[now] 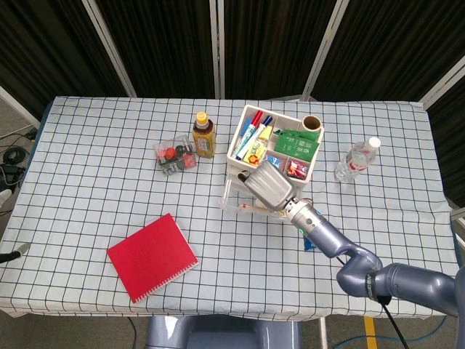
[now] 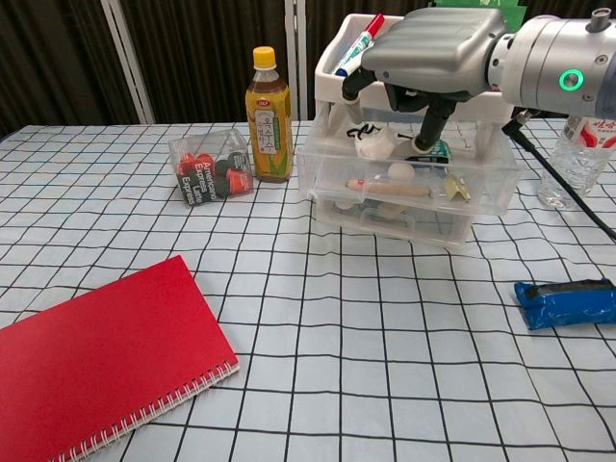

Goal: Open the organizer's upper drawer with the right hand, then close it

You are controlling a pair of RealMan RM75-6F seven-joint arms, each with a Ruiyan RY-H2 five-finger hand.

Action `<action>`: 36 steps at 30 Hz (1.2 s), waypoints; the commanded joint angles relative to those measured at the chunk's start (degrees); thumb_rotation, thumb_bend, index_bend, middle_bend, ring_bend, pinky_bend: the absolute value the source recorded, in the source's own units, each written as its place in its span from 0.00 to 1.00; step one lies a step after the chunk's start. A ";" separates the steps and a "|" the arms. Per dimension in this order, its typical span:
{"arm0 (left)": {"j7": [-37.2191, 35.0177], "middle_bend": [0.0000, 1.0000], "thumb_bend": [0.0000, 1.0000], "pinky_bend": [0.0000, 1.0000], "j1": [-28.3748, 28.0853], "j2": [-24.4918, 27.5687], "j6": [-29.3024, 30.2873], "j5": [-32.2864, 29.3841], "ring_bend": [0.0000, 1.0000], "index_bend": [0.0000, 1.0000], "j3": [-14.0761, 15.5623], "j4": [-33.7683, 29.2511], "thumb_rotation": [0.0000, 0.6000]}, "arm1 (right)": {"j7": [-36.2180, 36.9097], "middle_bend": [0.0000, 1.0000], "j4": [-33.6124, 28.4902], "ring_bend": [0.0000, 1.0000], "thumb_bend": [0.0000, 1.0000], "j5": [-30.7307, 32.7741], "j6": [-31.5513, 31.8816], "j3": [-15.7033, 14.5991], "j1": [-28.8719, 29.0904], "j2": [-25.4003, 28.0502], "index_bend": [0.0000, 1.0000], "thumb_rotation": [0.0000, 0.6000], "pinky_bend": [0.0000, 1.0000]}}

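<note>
The upper drawer [image 2: 409, 183] of the organizer [image 1: 275, 149] stands pulled out toward you, small items lying loose inside. Your right hand [image 2: 423, 63] hangs over it, fingers [image 2: 430, 120] curled down into the tray, gripping nothing I can make out. Risk: pushing from there snags contents or shoves the light organizer back toward the curtain; press the front wall squarely.
</note>
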 commanded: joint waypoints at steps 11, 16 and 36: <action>0.50 0.00 0.16 0.00 -0.14 -0.13 -0.27 -0.14 0.00 0.00 0.05 -0.07 1.00 | -0.05 1.00 3.39 1.00 0.14 -3.00 1.43 -0.71 -0.21 -2.07 0.44 1.00 0.79; 0.40 0.00 0.16 0.00 -0.11 -0.10 -0.24 -0.20 0.00 0.00 0.04 -0.03 1.00 | -0.27 1.00 4.56 1.00 0.14 -4.36 2.10 -0.98 -0.29 -2.76 0.42 1.00 0.79; 0.07 0.00 0.16 0.00 -0.08 0.08 -0.46 -0.10 0.00 0.00 0.23 -0.03 1.00 | -7.36 1.00 6.57 1.00 0.15 -5.35 2.01 -1.25 -0.39 -4.59 0.38 1.00 0.79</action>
